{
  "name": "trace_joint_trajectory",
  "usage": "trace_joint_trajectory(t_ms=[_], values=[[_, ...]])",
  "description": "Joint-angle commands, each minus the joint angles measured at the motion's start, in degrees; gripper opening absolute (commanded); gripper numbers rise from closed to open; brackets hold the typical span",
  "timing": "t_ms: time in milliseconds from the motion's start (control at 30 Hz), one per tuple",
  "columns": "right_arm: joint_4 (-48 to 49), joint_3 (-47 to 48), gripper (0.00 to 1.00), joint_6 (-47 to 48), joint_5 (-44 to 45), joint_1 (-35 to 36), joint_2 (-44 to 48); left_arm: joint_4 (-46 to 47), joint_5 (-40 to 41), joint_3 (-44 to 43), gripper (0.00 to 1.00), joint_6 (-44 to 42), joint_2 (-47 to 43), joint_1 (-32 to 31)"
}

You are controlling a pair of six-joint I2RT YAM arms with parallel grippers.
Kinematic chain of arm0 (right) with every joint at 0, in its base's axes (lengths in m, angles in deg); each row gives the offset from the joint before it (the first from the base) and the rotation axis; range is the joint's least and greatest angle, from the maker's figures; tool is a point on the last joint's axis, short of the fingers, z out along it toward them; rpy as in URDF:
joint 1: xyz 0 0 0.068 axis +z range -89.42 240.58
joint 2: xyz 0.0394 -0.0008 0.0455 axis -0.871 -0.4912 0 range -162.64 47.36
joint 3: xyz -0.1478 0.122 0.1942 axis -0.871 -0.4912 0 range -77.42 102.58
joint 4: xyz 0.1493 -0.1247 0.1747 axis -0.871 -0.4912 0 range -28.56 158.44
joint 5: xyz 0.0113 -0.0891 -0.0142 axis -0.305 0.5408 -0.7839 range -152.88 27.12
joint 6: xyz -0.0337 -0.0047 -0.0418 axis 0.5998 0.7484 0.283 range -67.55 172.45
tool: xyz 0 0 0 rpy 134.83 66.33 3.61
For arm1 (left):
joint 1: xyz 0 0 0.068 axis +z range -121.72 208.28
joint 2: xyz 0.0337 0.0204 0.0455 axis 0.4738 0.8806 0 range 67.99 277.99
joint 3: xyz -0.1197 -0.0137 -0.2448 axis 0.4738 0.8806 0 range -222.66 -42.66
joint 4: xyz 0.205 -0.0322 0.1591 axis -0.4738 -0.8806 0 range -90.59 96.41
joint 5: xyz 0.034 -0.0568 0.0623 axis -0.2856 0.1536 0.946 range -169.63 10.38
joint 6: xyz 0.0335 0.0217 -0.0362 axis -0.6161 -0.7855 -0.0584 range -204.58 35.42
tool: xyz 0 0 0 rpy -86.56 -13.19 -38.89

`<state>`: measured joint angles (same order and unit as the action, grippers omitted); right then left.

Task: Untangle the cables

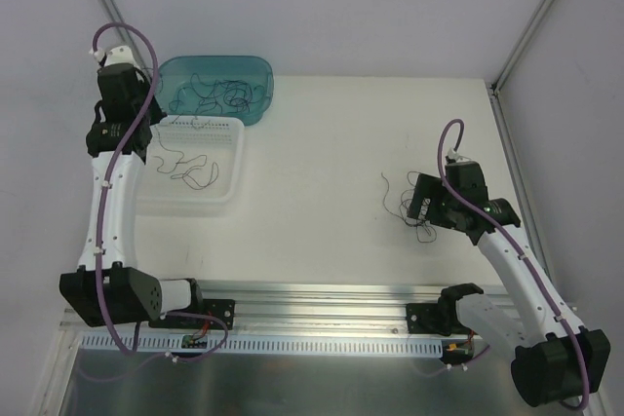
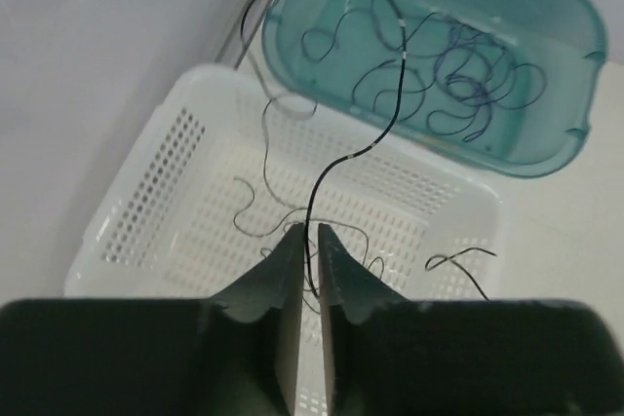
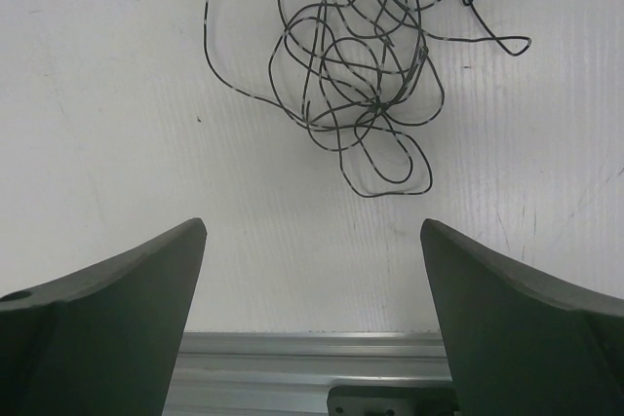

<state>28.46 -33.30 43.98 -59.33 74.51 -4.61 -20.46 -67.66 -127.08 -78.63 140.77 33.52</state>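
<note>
**Student:** Where do the cables (image 1: 226,94) lie in this figure?

**Instructor:** In three places. A loose mass sits in the teal tub (image 1: 263,67) at the far left. A few strands lie in the white perforated basket (image 1: 240,158) just in front of it. A knotted tangle (image 3: 356,75) rests on the bare table (image 1: 322,163) at the right, just beside the right wrist.

**Student:** And the fingers?

**Instructor:** The left fingers (image 2: 283,289) are pressed together above the basket. They pinch a single cable (image 2: 311,216), which rises from the tips and arcs in front of the tub, then back down toward the basket. The right fingers (image 3: 127,280) are spread wide and hold nothing; the tangle lies ahead of them, not between them.

**Student:** How is such cable likely to handle?

**Instructor:** It looks hair-thin, almost weightless, and limp yet springy enough to keep its curls. It would probably slip from a loose pinch. Where loops cross, a lifted strand would likely drag its neighbours along.

**Student:** Where, then, is the best hold?

**Instructor:** Probably a free end or an outlying loop, such as the long tail (image 3: 205,26) trailing left of the tangle. The dense crossing at the middle is best avoided, since pulling there would likely tighten the knot. With the wire lying flat, the tips would have to close right at the table surface.
</note>
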Motion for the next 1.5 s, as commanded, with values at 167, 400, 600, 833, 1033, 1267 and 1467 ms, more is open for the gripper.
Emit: trace_joint_trajectory(t_ms=[167, 400, 600, 833, 1033, 1267, 1467], values=[[0.70, -0.35, 0.97, 1.70, 0.05, 0.31, -0.77, 5.25, -3.52, 11.03, 0.69, 10.56, -1.23, 6.45], [4.30, -1.31, 0.96, 1.97, -0.65, 0.48, -7.09, 2.18, -11.96, 15.06, 0.99, 12.58, -7.01, 6.37], [10.54, -2.55, 0.83, 1.88, -1.18, 1.18, -14.73, 1.74, -22.86, 24.37, 0.99, 16.37, -15.19, 3.75], [18.35, -1.32, 0.62, 1.18, -3.02, 5.13, -26.07, 0.15, -24.80, 30.72, 0.99, 17.86, -22.23, -6.61], [21.88, 3.33, 0.53, -3.65, -8.29, 16.88, -34.69, 0.07, -25.07, 32.57, 0.99, 21.90, -24.69, -17.25], [19.86, 12.30, 0.52, -6.29, -8.56, 28.77, -38.04, 0.15, -21.29, 34.41, 0.99, 24.80, -24.96, -27.10], [14.51, 14.86, 0.53, -4.81, -6.72, 30.36, -31.82, 0.51, -16.73, 34.41, 0.99, 26.74, -21.37, -33.61]])
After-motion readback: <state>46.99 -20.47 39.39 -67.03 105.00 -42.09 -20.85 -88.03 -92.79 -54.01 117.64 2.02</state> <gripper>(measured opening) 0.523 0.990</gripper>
